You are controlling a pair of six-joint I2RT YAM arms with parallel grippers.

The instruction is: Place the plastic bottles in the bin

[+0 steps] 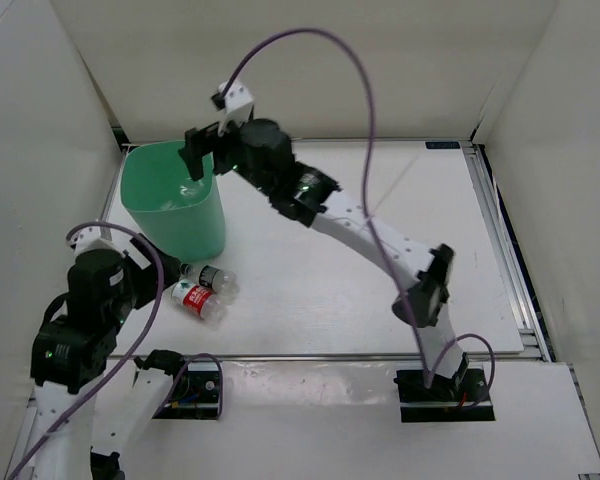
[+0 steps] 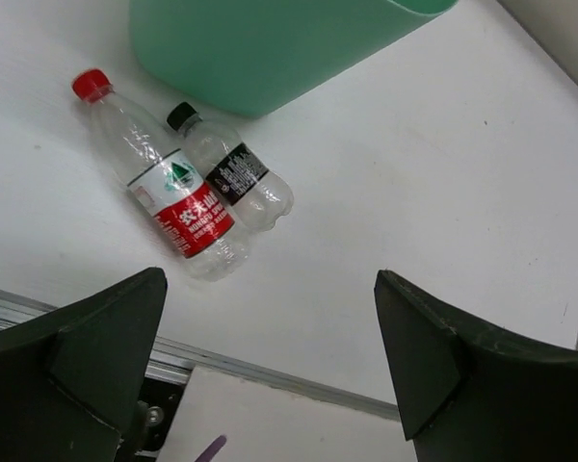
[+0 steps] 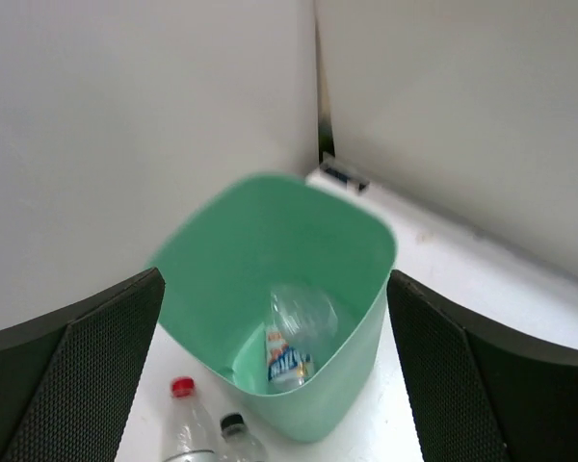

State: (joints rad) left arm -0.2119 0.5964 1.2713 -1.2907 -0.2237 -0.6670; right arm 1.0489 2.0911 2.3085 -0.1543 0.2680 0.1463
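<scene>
- Two bottles lie touching on the table (image 2: 443, 173), the red-labelled bottle (image 2: 173, 192) and the dark-labelled bottle (image 2: 233, 173), just beside the bin (image 1: 180, 215) and near the front rail (image 2: 270, 371).
- My left claw (image 2: 270, 337) hangs above them, spread wide, holding nothing.
- My right claw (image 1: 198, 152), wide and holding nothing, hovers over the bin's rim; bottles lie inside.
- Bare tabletop opens rightward.

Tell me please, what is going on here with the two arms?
The right tool hangs open and empty above the bin, where clear bottle plastic lies at the bottom. Two bottles lie side by side on the table beside the bin: a red-labelled bottle and a dark-labelled bottle. The left tool is open near them, holding nothing.
</scene>
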